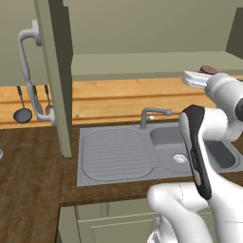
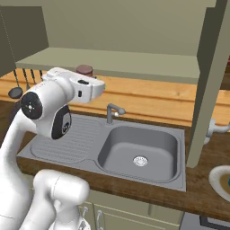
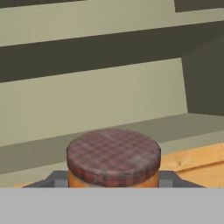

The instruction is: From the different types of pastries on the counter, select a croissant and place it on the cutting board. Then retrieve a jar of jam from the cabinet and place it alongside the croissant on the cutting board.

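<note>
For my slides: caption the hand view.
Jaws shut on the jam jar, plaid lid up, in front of the open cabinet's shelf.

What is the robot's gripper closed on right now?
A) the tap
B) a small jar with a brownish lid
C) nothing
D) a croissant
B: in the hand view the gripper sits on either side of the orange jar with its brownish lid.

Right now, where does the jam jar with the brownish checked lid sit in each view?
Left base view: small orange-red jar of jam with a brownish checked lid, upper right, lid peeking above the white wrist.
Right base view: upper left, behind the hand, at the olive shelf edge.
Hand view: bottom centre, between the pincer tips.
Shared landmark: grey steel sink faucet, below the jar in both base views.
</note>
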You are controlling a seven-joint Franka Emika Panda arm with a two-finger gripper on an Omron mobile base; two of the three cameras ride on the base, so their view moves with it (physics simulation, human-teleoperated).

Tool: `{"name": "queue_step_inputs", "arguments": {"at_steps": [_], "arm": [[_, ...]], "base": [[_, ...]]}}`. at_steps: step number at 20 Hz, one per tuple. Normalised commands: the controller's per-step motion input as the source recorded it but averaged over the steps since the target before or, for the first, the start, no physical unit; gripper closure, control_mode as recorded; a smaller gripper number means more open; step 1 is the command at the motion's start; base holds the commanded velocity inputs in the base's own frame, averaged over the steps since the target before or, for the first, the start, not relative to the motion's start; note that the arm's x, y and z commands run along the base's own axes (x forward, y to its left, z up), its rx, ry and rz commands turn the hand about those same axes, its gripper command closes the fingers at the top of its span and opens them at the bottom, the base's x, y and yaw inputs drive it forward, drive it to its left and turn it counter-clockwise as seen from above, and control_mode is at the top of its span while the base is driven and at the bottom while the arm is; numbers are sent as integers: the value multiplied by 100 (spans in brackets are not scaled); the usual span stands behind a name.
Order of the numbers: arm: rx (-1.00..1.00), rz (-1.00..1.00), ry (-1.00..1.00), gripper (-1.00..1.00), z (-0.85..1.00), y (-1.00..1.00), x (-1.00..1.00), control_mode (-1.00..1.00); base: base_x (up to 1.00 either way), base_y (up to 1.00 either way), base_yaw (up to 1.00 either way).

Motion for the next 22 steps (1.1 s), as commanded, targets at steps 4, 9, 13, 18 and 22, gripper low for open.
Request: {"name": "queue_step_inputs", "arguments": {"at_steps": [4,9,13,18,22], "arm": [[0,-2,0,100,-8,0,-100,-100],[0,-1,5,100,-30,0,-100,-100],[0,0,0,100,-38,0,-100,-100],[0,0,-2,100,-37,0,-100,-100],[0,0,-17,100,-33,11,-97,-100]], "base": [[0,0,0],[0,0,0],[0,0,0],[0,0,0],[0,0,0]]}}
